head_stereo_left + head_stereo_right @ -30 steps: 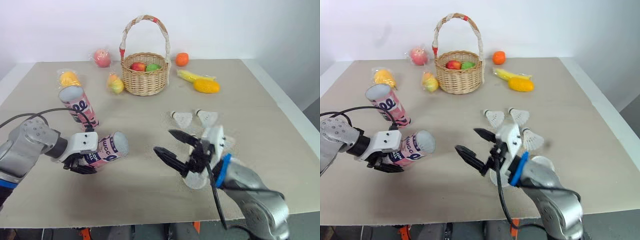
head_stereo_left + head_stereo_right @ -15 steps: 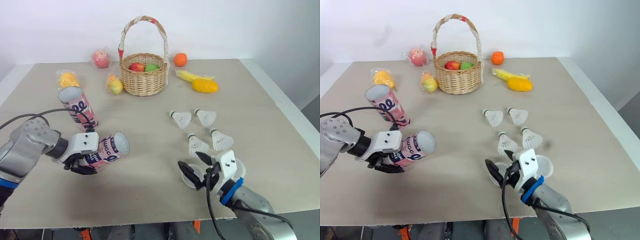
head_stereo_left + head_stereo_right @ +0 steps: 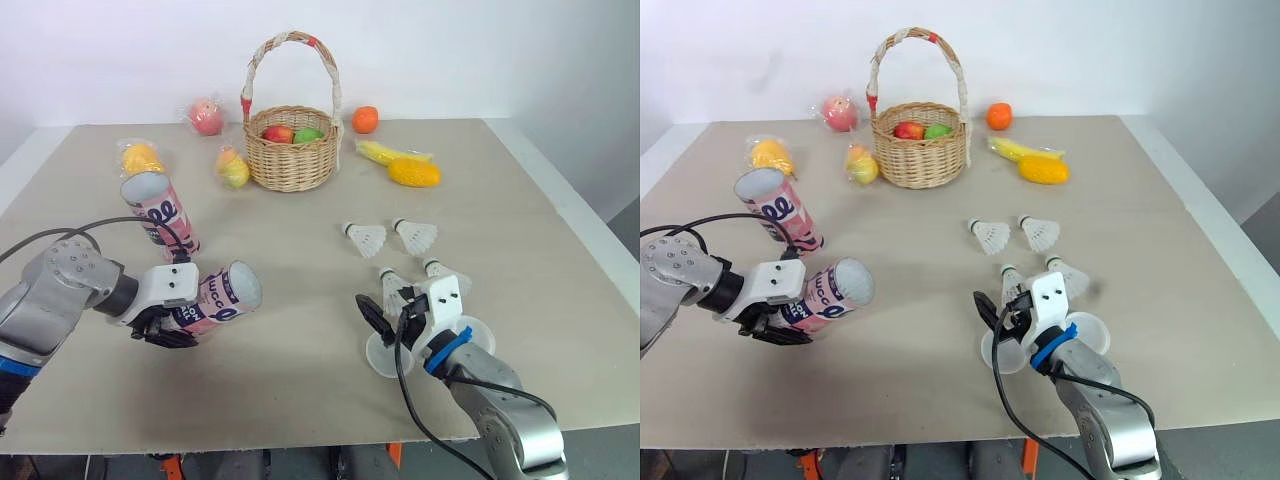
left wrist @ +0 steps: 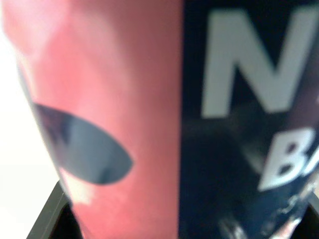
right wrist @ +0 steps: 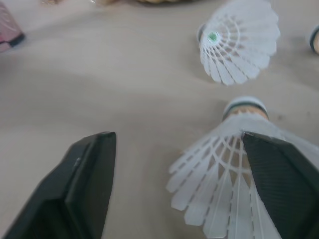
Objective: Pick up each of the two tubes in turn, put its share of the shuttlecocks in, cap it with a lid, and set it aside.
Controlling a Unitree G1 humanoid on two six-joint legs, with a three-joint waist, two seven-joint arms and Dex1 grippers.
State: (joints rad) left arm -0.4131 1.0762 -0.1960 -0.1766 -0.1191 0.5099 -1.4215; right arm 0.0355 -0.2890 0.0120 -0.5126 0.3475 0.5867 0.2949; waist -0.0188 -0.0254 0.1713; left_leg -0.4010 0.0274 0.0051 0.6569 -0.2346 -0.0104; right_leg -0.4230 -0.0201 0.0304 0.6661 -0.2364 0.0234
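Left eye view, two tubes (image 3: 226, 293), four shuttlecocks (image 3: 368, 239), two lids (image 3: 381, 358)

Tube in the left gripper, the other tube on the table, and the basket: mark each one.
held tube (image 3: 222, 296): left eye view, on its pink label side.
other tube (image 3: 165, 217): left eye view, on the middle of its body.
basket (image 3: 290, 165): left eye view, on its woven front wall.

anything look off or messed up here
Nothing really stands out. Four shuttlecocks lie loose on their sides on the table, and some fruit sits outside the basket. No spill or damage shows.
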